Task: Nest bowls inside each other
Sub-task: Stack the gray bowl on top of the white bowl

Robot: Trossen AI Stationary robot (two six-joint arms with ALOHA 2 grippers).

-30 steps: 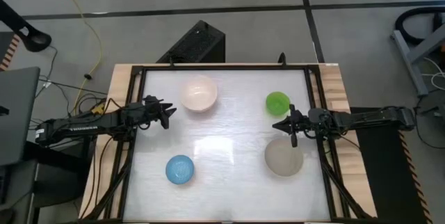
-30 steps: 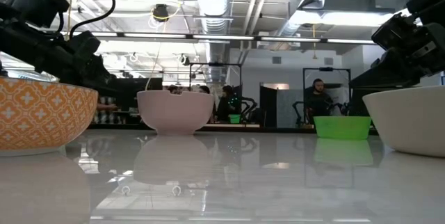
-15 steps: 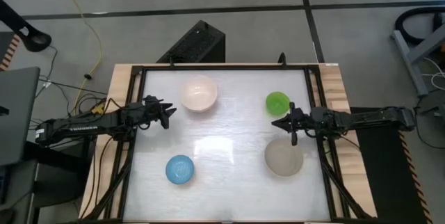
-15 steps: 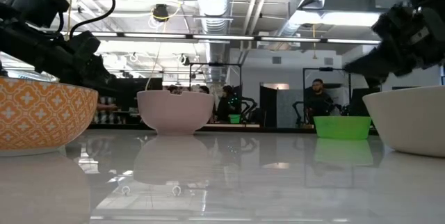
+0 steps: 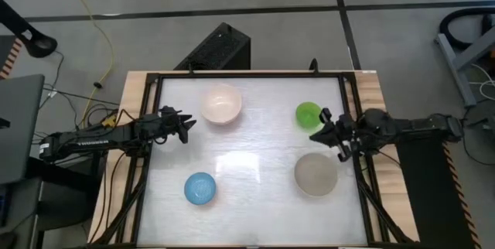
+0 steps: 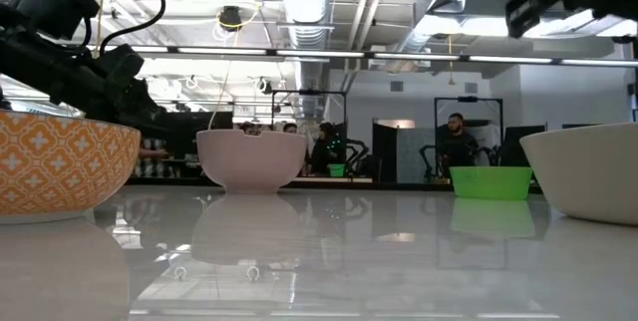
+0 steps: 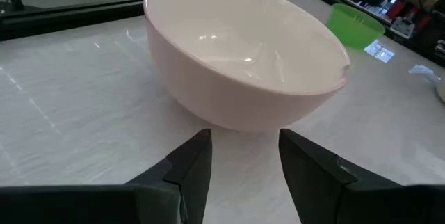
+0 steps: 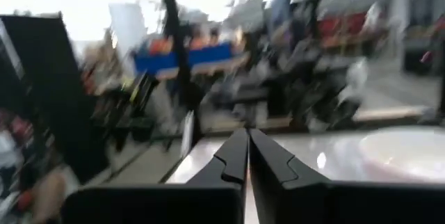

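Four bowls stand on their bases on the white table: a cream-white bowl [image 5: 221,104] at the far left, a small green bowl [image 5: 308,114] at the far right, a grey-beige bowl [image 5: 315,175] at the near right and a light blue bowl [image 5: 200,188] at the near left. My left gripper [image 5: 188,125] hovers open just left of the cream-white bowl [image 7: 243,50] and points at its outer wall [image 7: 243,156]. My right gripper [image 5: 312,135] is raised between the green and grey-beige bowls. Its fingers are shut [image 8: 247,137] and hold nothing.
A black frame [image 5: 247,73] runs around the table, with wooden strips along the left and right sides. In the low view the near-left bowl [image 6: 60,161] shows an orange-patterned outer wall. The middle of the table lies bare between the bowls. People stand in the room beyond.
My right gripper has risen from beside the grey-beige bowl's far rim and tipped its fingers upward. In the low view it has climbed to the picture's top. The bowls have stayed in place.
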